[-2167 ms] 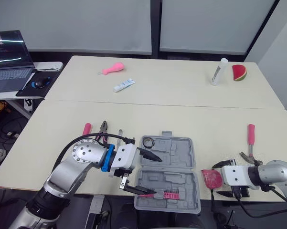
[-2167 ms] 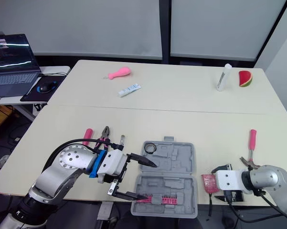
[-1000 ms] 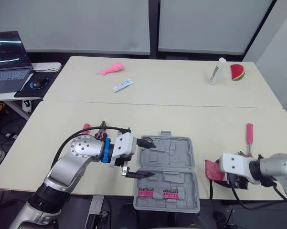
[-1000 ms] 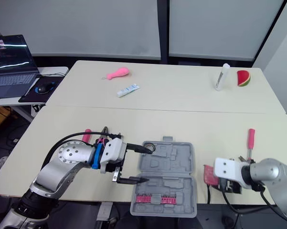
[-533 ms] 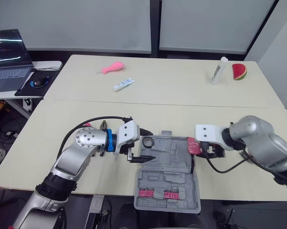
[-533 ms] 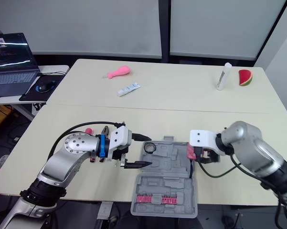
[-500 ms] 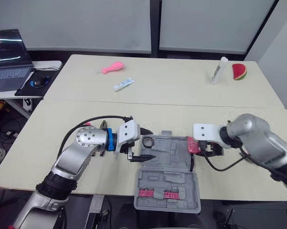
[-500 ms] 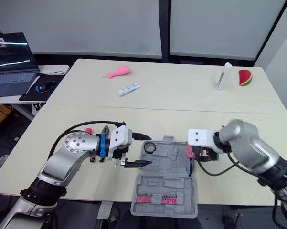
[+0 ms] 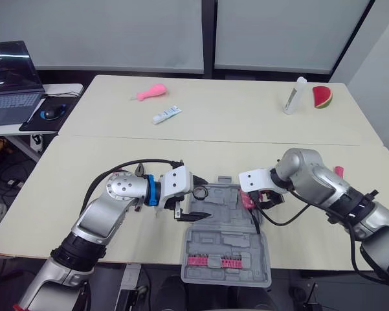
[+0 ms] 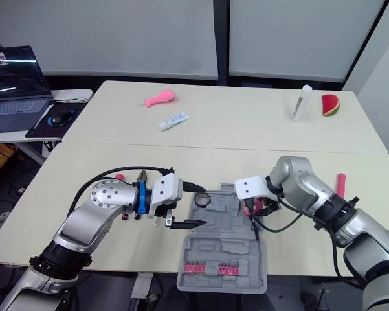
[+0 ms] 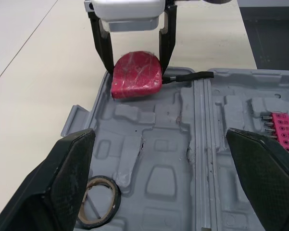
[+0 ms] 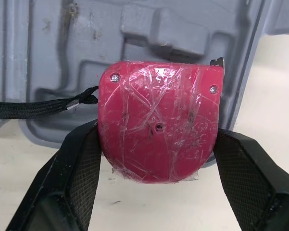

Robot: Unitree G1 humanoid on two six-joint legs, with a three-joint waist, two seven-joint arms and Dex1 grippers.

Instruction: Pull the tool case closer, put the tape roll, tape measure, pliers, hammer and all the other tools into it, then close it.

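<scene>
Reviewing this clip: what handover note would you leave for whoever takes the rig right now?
Left gripper: open, empty, beside the open tool case, at its left edge.
Right gripper: shut on the red tape measure, over the right edge of the case's far half, not yet released.
Done: case near; tape roll and pink bit holder inside.
Left: release tape measure, pack pliers and the pink-handled tool, close case.

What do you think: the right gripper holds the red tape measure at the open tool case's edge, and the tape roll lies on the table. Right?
No: the tape roll lies inside the tool case, as the left wrist view shows. The right gripper does hold the tape measure at its edge.
</scene>
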